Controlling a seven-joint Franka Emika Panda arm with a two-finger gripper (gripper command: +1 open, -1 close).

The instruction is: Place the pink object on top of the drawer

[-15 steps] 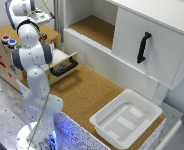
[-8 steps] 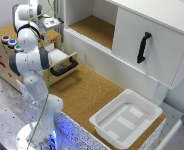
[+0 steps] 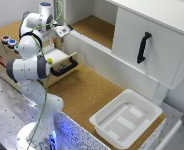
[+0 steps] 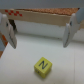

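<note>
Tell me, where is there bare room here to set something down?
The widest free patch is the cork floor between the open drawer and the white tray. The tray's inside looks bare too. The cabinet top is crowded near the small round objects. In the wrist view, only a yellow cube sits below the open jaws.

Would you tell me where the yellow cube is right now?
The yellow cube lies inside the open drawer at the exterior view's left, directly below the open gripper, untouched.
</note>
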